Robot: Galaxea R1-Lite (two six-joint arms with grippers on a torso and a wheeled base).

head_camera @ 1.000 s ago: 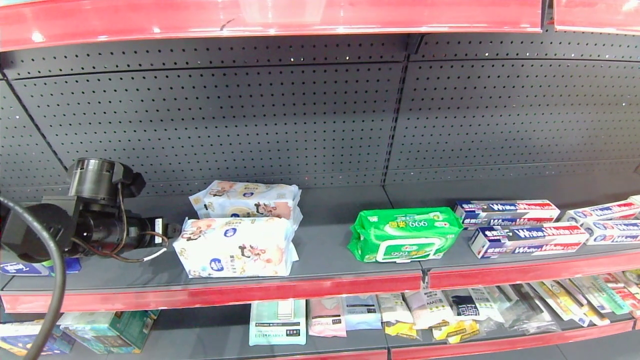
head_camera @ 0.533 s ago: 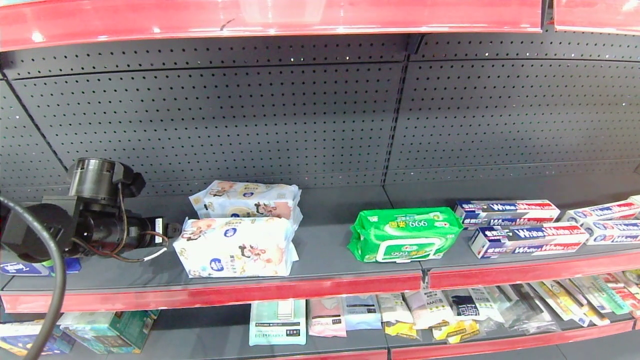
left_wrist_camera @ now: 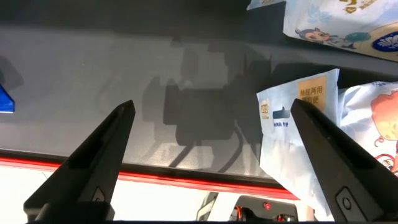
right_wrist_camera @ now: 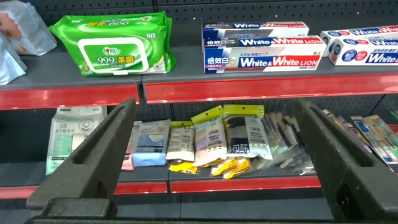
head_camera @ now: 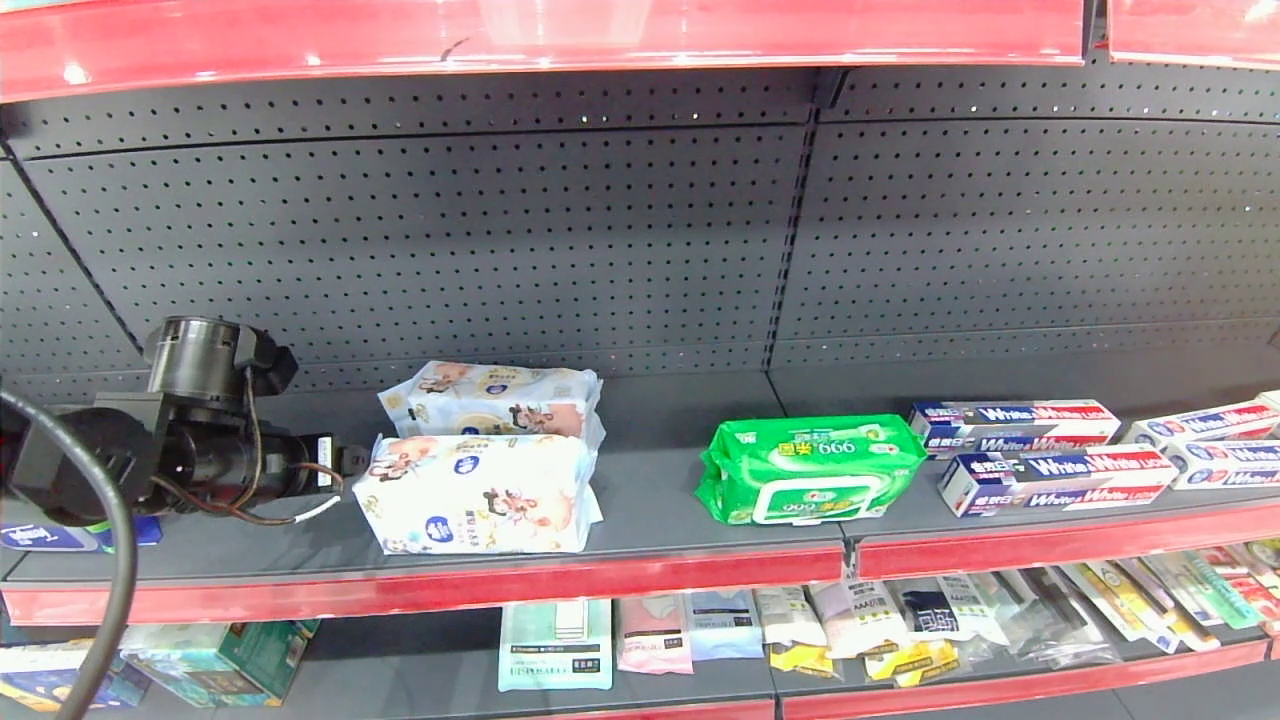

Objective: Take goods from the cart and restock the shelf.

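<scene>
Where the right gripper [right_wrist_camera: 216,102] hangs out in front of the shelving, its fingers are spread wide with nothing between them. It faces the lower tier [head_camera: 700,690], which holds flat sachets [head_camera: 860,610] in a row and teal boxes [head_camera: 215,650] at the left end.

Above the red price rail [head_camera: 430,588], the front tissue pack [head_camera: 478,493] lies flat at the front edge of the shelf [head_camera: 650,500], its long side along the rail. It is a soft white plastic pack printed with cartoon animals and small round blue badges. In the left wrist view its sealed end flap carries an orange patch.

The left gripper [left_wrist_camera: 212,104] sits low over the bare shelf board just left of this pack, fingers spread wide and holding nothing. One finger is close against the pack's end flap, though I cannot tell if it touches.

A second tissue pack [head_camera: 495,398] of the same print lies directly behind the first, with a narrow gap between them. To the right, well apart, a green wipes pack [head_camera: 808,468] lies flat, then toothpaste boxes [head_camera: 1050,478] in two rows. A blue box [head_camera: 60,535] shows behind the left arm [head_camera: 190,450]. A grey pegboard [head_camera: 450,230] closes the back.
</scene>
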